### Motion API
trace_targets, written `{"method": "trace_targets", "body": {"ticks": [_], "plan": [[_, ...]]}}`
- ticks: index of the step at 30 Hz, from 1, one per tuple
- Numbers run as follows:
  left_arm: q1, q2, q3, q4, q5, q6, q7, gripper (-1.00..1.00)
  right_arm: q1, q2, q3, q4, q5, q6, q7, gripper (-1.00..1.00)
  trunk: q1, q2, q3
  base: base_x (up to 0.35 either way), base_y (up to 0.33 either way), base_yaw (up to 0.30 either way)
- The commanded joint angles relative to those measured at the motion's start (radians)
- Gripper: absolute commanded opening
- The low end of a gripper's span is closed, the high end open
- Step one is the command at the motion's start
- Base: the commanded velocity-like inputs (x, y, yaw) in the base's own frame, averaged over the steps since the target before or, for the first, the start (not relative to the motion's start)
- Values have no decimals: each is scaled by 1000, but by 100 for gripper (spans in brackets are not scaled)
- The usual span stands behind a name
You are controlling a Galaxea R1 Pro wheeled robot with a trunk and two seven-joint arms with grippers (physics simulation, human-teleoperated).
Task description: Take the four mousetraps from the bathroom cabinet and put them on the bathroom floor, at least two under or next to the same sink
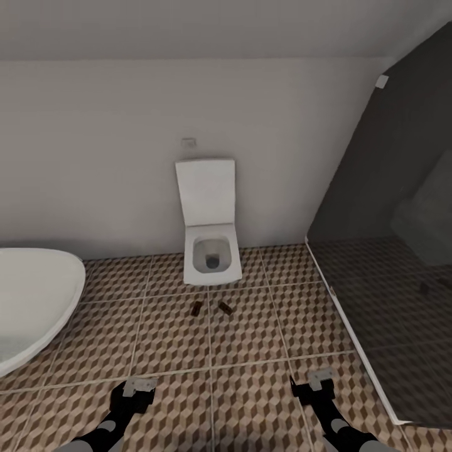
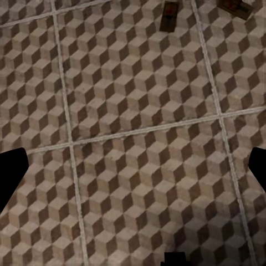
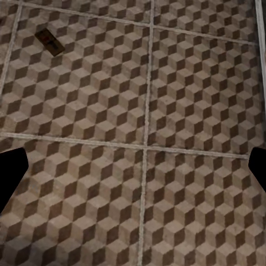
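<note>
Two mousetraps are seen lying flat on the bathroom floor (image 1: 251, 351), just in front of the white toilet (image 1: 212, 251), which stands against the pale back wall with its lid raised. The left mousetrap (image 1: 196, 308) and the right mousetrap (image 1: 225, 307) lie near each other without touching, both a little past the centre of the head view toward 6 o'clock. In the left wrist view both are caught at the frame edge, the left one (image 2: 168, 15) and the right one (image 2: 234, 6); in the right wrist view one mousetrap (image 3: 47, 40) is shown tilted on the tiles.

The left claw (image 1: 139, 387) is held low over the floor at about 7 o'clock of the head view, the right claw (image 1: 319, 380) at about 5 o'clock. Each is spread wide, with nothing between its fingers; only cube-patterned tile is seen between the dark fingertips (image 2: 11, 177) in the wrist views.

A white curved bathtub (image 1: 31, 301) is cut by the frame edge at 9 o'clock. The dark shower floor (image 1: 402, 326), behind a glass panel, is found at 3 o'clock, bounded by a white kerb.
</note>
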Motion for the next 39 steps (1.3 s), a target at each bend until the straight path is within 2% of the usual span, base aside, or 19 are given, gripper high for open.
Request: {"method": "trace_targets", "body": {"ticks": [1, 13, 31, 39], "plan": [[0, 0, -7, 1, 2, -2, 2, 100, 0, 0, 9, 0, -6, -2, -4, 100, 1, -1, 0, 0, 0, 172], [0, 0, -7, 1, 2, -1, 2, 100, 0, 1, 9, 1, -6, -2, -4, 100, 1, -1, 18, 0, 0, 109], [0, -11, -7, 1, 2, -1, 2, 100, 0, 3, 9, 2, -6, 3, -6, 100, 1, -1, 23, 0, 0, -67], [0, -11, -7, 1, 2, -1, 2, 100, 5, 5, 9, 2, -6, 4, -4, 100, 1, -1, 34, 0, 0, -2]]}}
